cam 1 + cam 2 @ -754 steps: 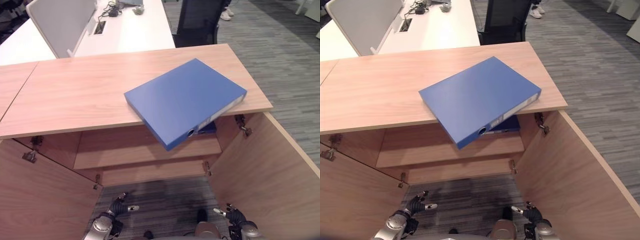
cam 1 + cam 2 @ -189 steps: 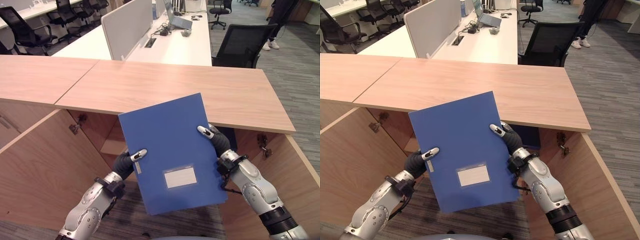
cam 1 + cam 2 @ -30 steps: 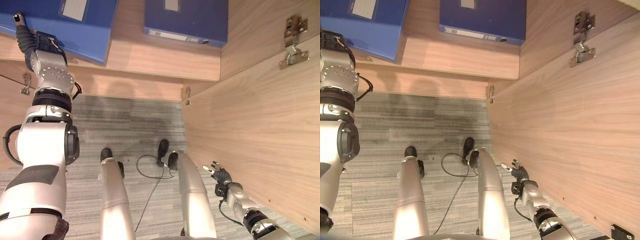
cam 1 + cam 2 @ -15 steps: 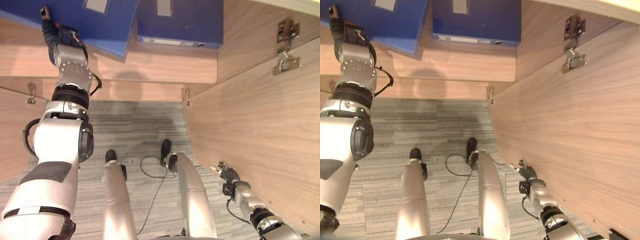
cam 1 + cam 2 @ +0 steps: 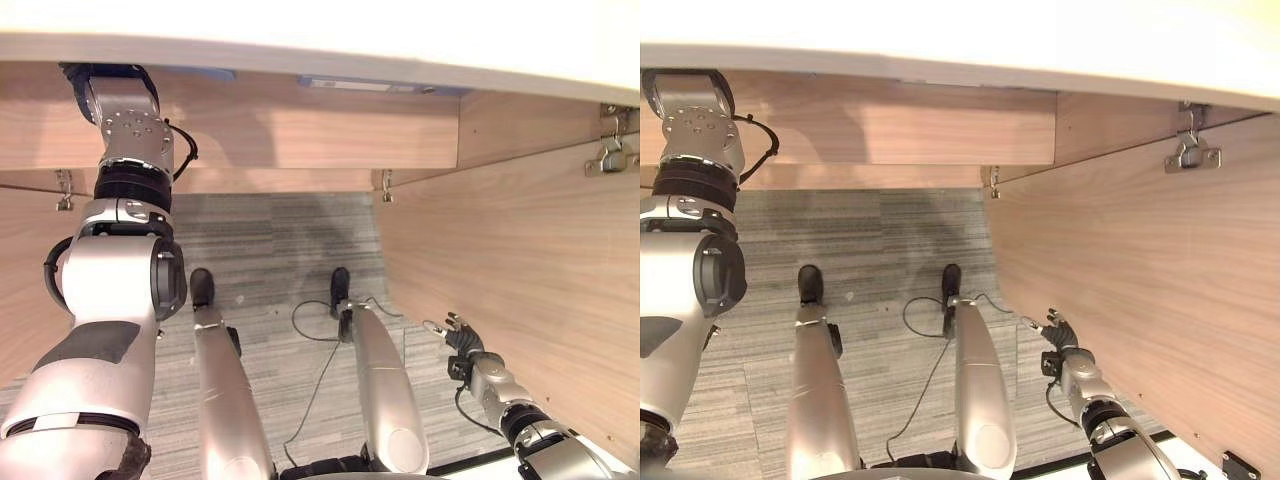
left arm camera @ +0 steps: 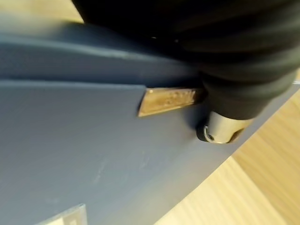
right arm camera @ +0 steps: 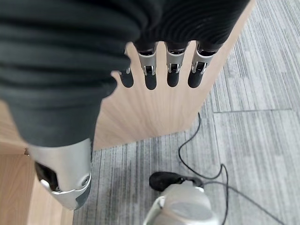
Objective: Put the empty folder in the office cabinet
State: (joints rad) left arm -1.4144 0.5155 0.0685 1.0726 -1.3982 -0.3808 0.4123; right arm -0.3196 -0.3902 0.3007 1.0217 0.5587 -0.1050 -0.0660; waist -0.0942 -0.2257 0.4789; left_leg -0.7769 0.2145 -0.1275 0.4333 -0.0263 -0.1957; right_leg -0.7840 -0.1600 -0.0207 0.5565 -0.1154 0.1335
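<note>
my left hand [image 5: 100, 78] reaches up into the cabinet [image 5: 300, 125], and at my wrist the blue folder [image 6: 84, 154] lies flat on the shelf, touching the hand, long side running away past it; i cannot tell how my fingers are set. my right hand [image 5: 1058, 332] hangs low by the open door [image 5: 1140, 270], fingers straight and empty, well apart from the folder. compared with half a second ago my view has dropped, so the cabinet top now hides most of the folder.

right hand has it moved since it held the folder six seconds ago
Yes. The right hand has let go of the folder and dropped low beside the open cabinet door, fingers straight.
</note>
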